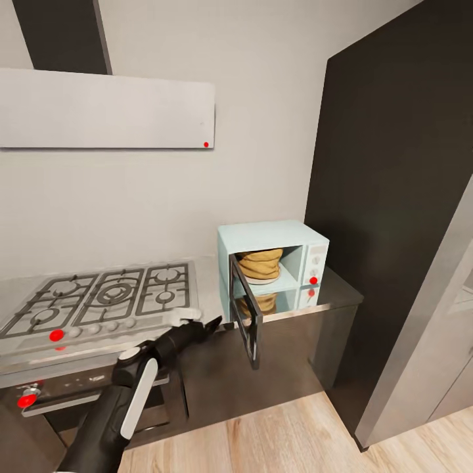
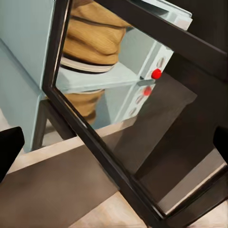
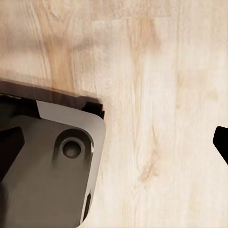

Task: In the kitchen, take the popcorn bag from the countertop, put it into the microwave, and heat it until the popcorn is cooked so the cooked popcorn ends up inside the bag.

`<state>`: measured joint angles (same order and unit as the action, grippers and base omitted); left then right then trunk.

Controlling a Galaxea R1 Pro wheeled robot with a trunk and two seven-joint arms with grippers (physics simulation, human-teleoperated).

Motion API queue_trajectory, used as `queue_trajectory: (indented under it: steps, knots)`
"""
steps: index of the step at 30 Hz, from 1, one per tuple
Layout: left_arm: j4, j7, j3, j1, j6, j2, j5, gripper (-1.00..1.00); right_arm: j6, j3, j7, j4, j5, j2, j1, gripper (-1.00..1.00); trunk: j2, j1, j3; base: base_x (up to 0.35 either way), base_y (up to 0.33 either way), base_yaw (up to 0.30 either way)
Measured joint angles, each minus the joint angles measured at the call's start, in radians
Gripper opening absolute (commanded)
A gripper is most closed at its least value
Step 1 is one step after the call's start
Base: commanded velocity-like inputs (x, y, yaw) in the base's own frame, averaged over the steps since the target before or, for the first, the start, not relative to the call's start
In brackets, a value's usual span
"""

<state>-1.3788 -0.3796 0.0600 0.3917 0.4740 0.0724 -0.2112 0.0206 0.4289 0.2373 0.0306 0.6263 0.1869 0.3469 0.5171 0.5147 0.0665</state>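
- gas hob (image 1: pixel 98 292) sits at the left on the grey counter (image 1: pixel 207 282), under a flat white hood (image 1: pixel 105 108); an oven front (image 1: pixel 79 394) with a red-marked knob is below it.
- left arm reaches out from lower left; left gripper (image 1: pixel 209 326) hangs just short of the open door's edge, holding nothing. the left wrist view shows its two dark fingertips (image 2: pixel 9 147) far apart at the frame edges, so the jaws are spread wide.
- microwave (image 1: pixel 272 269) stands on the counter toward the right, against the dark tall cabinet (image 1: pixel 394 197). its dark-framed glass door (image 1: pixel 246 315) is swung open toward the robot.
- popcorn bag (image 1: pixel 261 263) is already inside, resting on the whitish turntable (image 1: pixel 263 279); seen through the door glass in the left wrist view too (image 2: pixel 92 38). kernels can't be made out.
- control panel with a red-marked knob (image 1: pixel 313 280) is on the microwave's right side.
- right gripper (image 3: pixel 114 137) points at the wood floor (image 3: pixel 156 95) over part of the robot's base; a dark fingertip shows at each frame edge, so it reads as spread and empty.
- step in hand, as i judge it: loading done, closing the door comes next. the left gripper needs to get behind the door's free edge and push it round until it shuts flush, then the red-marked knob must be reached to start heating.
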Motion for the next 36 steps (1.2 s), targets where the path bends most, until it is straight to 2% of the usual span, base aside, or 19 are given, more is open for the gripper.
queue_trajectory:
  steps: [7,9,11,13,15,24,30,36]
  knots:
    - [-0.001,0.011,0.002,0.0,0.0,0.003,0.002,1.0,0.0,0.0,0.0,0.0,0.0,0.0,0.0,1.0,0.0,0.0,0.0,0.0,0.0,0.0]
    - [-0.001,0.057,0.003,0.0,0.001,0.004,0.001,1.0,0.0,0.0,0.0,0.0,0.0,0.0,0.0,1.0,0.0,0.0,0.0,0.045,0.0,0.0]
    - [0.0,0.132,0.005,0.0,0.002,0.006,-0.001,1.0,0.0,0.0,-0.001,0.0,0.0,0.0,0.0,1.0,0.0,0.0,0.0,0.254,0.0,0.0]
    - [0.002,0.158,0.046,0.0,0.001,0.005,-0.003,1.0,0.0,0.0,-0.002,0.0,0.0,0.0,0.0,1.0,0.0,-0.001,0.0,0.297,0.0,0.0]
    - [0.002,0.161,0.058,0.0,0.001,0.005,-0.003,1.0,0.001,0.0,-0.002,0.0,-0.001,0.0,0.0,1.0,0.0,0.0,0.0,0.131,0.0,-0.01]
    - [0.004,0.158,0.064,0.0,-0.001,0.006,-0.003,1.0,0.0,0.003,-0.017,0.001,-0.007,0.0,-0.001,1.0,0.0,0.0,-0.005,0.011,0.0,-0.226]
    - [0.007,0.154,0.112,0.0,-0.003,0.004,-0.001,1.0,-0.003,0.005,-0.019,0.0,-0.009,0.0,-0.005,1.0,0.0,0.0,-0.008,0.0,0.0,-0.269]
    - [0.009,0.151,0.117,0.0,-0.003,0.004,0.0,1.0,-0.003,0.005,-0.021,0.0,-0.01,0.0,-0.005,1.0,0.0,0.0,-0.012,0.0,0.0,-0.269]
